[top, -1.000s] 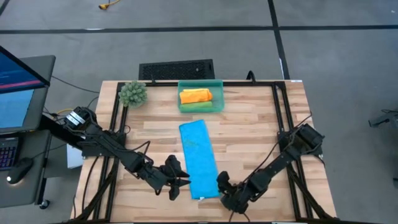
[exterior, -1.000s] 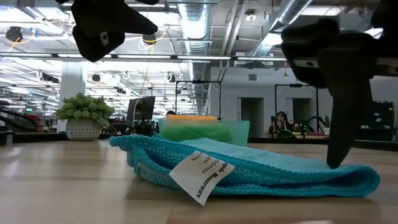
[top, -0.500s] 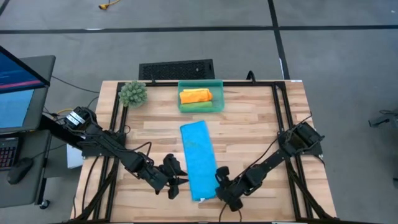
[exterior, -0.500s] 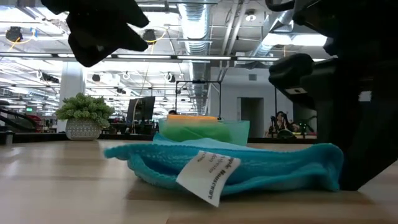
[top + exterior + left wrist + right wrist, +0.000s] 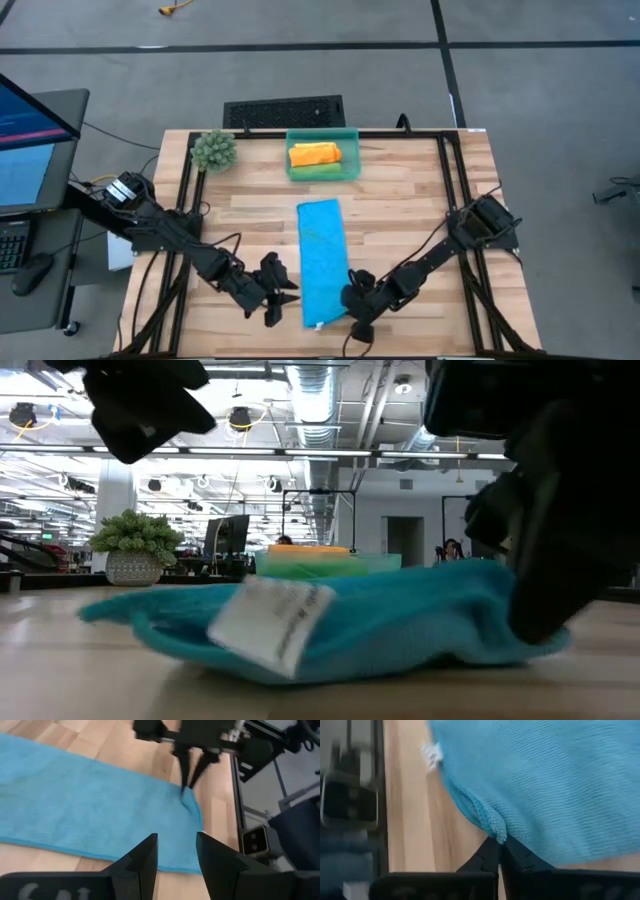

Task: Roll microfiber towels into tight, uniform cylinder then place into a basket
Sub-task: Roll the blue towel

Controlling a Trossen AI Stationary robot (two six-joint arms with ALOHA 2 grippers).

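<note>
**Right gripper pinches the blue towel's near corner**

High view: the blue towel (image 5: 323,262) lies lengthwise mid-desk (image 5: 410,215). The basket (image 5: 322,155) at the far edge holds an orange roll (image 5: 314,154) and a green roll (image 5: 318,172); a spiky plant ball (image 5: 214,150) sits beside it. The right gripper (image 5: 352,305) is at the towel's near right corner, the left gripper (image 5: 283,300) just off its left edge.

Low view: a white label (image 5: 270,619) hangs from the bunched towel, which partly hides the basket.

Left wrist view: the left gripper's fingers (image 5: 145,857) are spread above the towel edge.

Right wrist view: the right gripper's fingers are pressed together on the towel's hem.
</note>
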